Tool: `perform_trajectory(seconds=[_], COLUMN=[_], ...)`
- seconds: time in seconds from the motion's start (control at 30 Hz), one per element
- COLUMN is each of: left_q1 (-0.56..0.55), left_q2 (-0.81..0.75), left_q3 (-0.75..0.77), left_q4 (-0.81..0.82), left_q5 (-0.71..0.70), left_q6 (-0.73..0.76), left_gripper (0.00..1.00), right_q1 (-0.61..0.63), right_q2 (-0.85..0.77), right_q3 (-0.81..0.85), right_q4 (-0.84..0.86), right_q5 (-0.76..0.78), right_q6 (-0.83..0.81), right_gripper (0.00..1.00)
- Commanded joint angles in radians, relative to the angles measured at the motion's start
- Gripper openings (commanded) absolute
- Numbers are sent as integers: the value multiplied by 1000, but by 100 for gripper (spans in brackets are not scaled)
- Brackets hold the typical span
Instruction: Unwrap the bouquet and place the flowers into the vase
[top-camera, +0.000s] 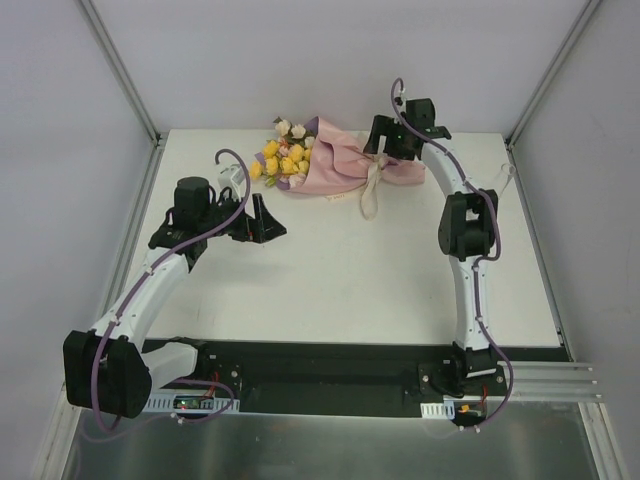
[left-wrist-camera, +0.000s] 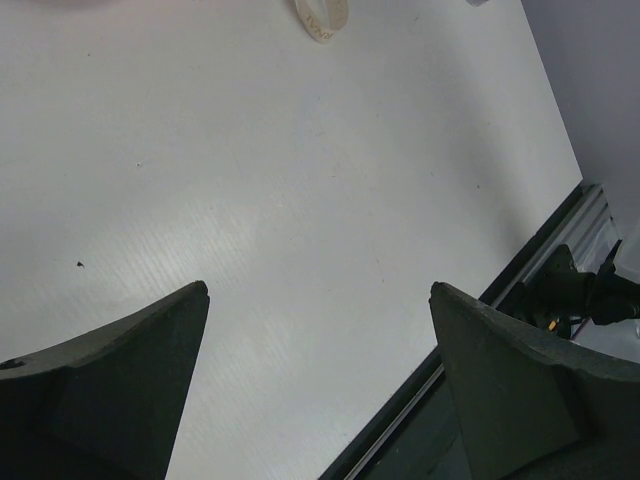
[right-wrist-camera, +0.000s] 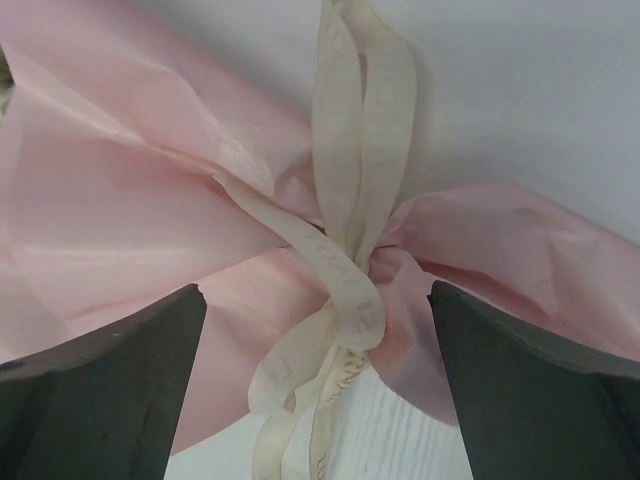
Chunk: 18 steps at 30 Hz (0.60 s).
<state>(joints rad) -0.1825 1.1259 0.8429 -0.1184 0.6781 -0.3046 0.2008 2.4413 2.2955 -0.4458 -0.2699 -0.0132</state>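
stems: totally buried inside the cone-shaped pink and purple paper bouquet (top-camera: 335, 168), only the yellow, pink and cream blooms (top-camera: 285, 155) poke out
cream ribbon (left-wrist-camera: 322, 20): left wrist view chops it at the top edge
ribbon lettering: too blurry to read tbh

Robotics lab test cell: a white table (top-camera: 350, 290) boxed in by plain pale walls (top-camera: 340, 60) on metal frame posts (top-camera: 120, 70). A left arm (top-camera: 150, 290) and a right arm (top-camera: 470, 280) are bolted to a black mounting plate (top-camera: 330, 365) at the table's near edge.

Faint lettering on cream ribbon (right-wrist-camera: 338, 170), too blurred to read
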Motion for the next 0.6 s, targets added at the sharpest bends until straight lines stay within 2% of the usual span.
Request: perform_trajectory(seconds=[0.0,0.13,0.27,0.47,0.57], left_q1=[-6,-6,-6,-6,-8], left_q2=[3,9,14,17,21], left_q3=[38,39,41,41,41], left_q4=[-1,-3,-1,-3,-1], left_q5=[34,37,44,46,52], left_q6=[-13,-14,-18,-19,-19], left_gripper=[92,92,91,92,91], right_q1=[31,60,97,244,324], right_q2=[6,-86,-276,-525,-688], right_q3=[9,-140,-370,-732,-885], right_q4=[18,-1,41,96,98], right_q5=[-68,-61,-98,-166,-62], right_q6=[38,21,44,90,82], right_gripper=[97,90,82,80,84])
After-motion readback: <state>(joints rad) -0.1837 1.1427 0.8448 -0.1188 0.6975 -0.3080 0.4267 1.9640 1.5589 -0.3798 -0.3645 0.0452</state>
